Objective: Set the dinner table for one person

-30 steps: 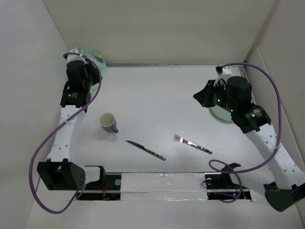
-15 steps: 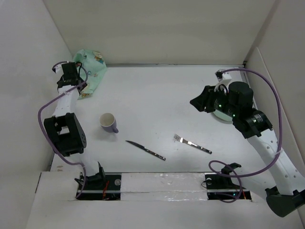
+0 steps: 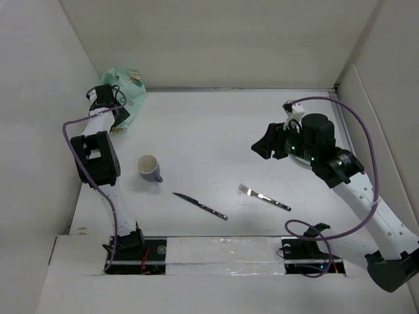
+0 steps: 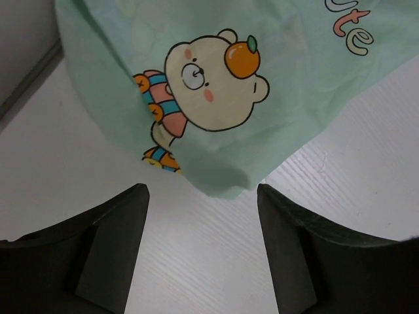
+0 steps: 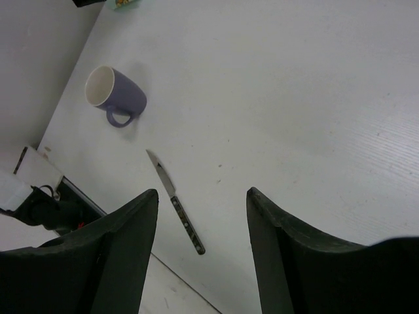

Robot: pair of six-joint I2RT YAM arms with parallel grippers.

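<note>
The dinner table is a wide white surface. A mint-green cartoon placemat lies crumpled in its back left corner. My left gripper hangs open just in front of the placemat's near edge, with bare table between its fingers. A purple mug stands at the left, with a knife and a fork lying nearer the front. My right gripper hovers open and empty above the table's right half. Its view shows the mug and the knife below.
A pale plate lies at the right, mostly hidden under my right arm. White walls close in the table on the left, back and right. Cable bundles and arm mounts line the near edge.
My left arm has refolded, and its gripper has come down to the placemat's front edge and opened wider. My right gripper has opened from shut and moved left, away from the plate.
</note>
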